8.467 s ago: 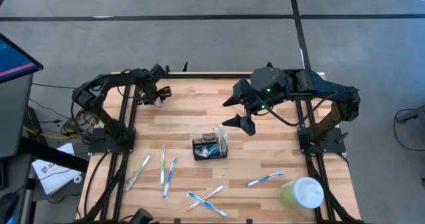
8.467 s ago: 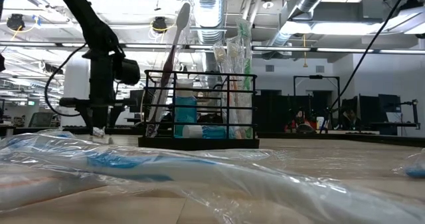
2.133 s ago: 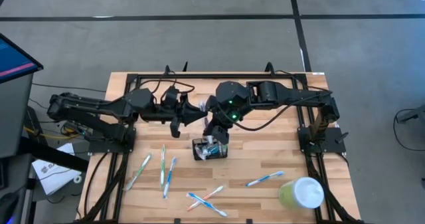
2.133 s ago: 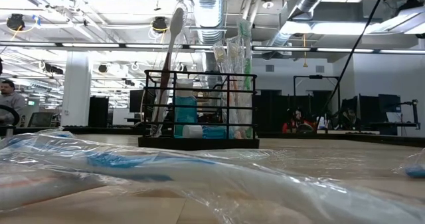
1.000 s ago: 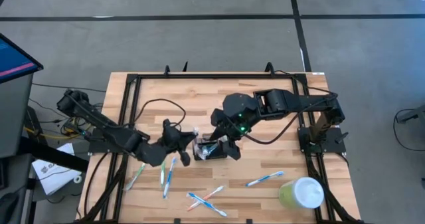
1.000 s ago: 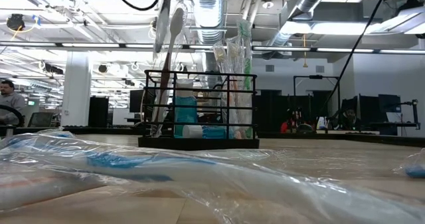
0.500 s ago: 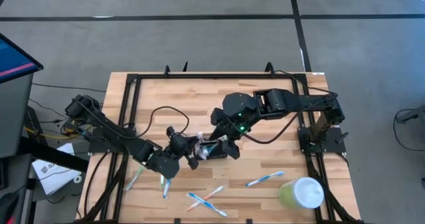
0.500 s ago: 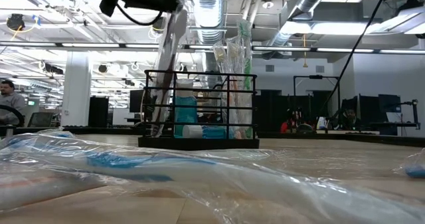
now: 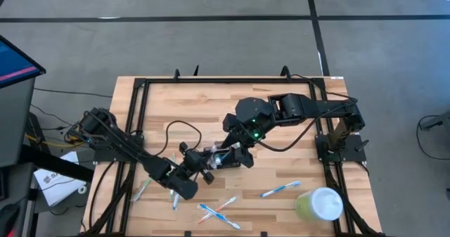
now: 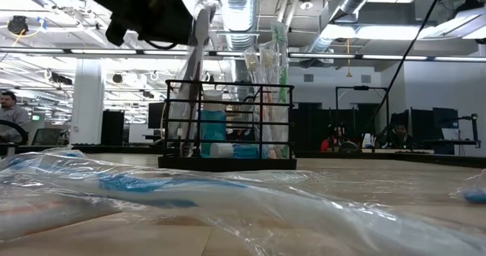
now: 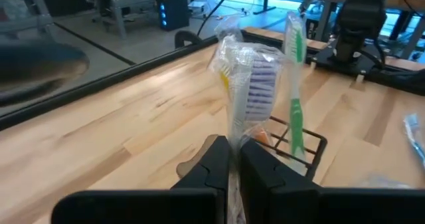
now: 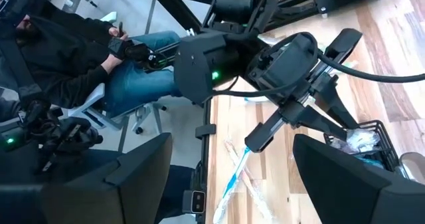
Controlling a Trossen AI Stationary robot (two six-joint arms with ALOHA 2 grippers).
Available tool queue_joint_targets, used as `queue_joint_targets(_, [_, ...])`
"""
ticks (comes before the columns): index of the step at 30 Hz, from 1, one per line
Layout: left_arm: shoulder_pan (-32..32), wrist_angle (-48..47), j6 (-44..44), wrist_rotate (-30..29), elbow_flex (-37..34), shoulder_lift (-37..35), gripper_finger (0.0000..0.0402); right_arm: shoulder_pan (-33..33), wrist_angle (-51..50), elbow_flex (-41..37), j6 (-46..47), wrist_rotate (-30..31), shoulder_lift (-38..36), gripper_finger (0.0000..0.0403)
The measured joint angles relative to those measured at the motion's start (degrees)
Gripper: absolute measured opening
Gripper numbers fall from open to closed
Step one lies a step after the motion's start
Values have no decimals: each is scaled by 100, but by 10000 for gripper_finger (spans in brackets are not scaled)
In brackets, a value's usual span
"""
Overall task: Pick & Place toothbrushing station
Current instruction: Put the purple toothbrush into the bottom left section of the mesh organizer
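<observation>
The toothbrushing station (image 9: 223,158), a small black wire holder with several brushes standing in it, rests on its base at the table's middle; the low view shows it too (image 10: 228,123). My left gripper (image 9: 205,164) is at the station's left side, shut on a plastic-wrapped toothbrush (image 11: 251,84) with purple bristles. My right gripper (image 9: 238,155) hangs open above the station, its fingers wide apart with nothing between them (image 12: 242,177). My left gripper pinches the wrapped toothbrush's handle (image 11: 231,159) between its two fingers. The fingers come nearly level from the table's left and near side. The brush's head (image 11: 260,91) sticks out beyond the fingertips, clear of the table. The handle's other end is hidden by the gripper.
Several wrapped toothbrushes lie loose near the front edge (image 9: 144,188) (image 9: 218,212) (image 9: 280,189); one fills the low view's foreground (image 10: 152,188). A pale green cup with white lid (image 9: 320,205) stands at the near right corner. A seated person (image 12: 99,64) is beyond the table's left side.
My left gripper has risen and gone toward the table's near edge, staying beside the station's left side, and has rolled somewhat. It has shut on the wrapped toothbrush.
</observation>
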Motion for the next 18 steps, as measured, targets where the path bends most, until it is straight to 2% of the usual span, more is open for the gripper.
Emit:
queue_joint_targets(10, [4, 8, -107, -106, 0, 64, 14, 0, 4, 0, -13, 0, 2, 305])
queue_joint_targets(18, [-37, 76, -934, -320, -425, 66, 6, 2, 20, 0, -39, 2, 2, 305])
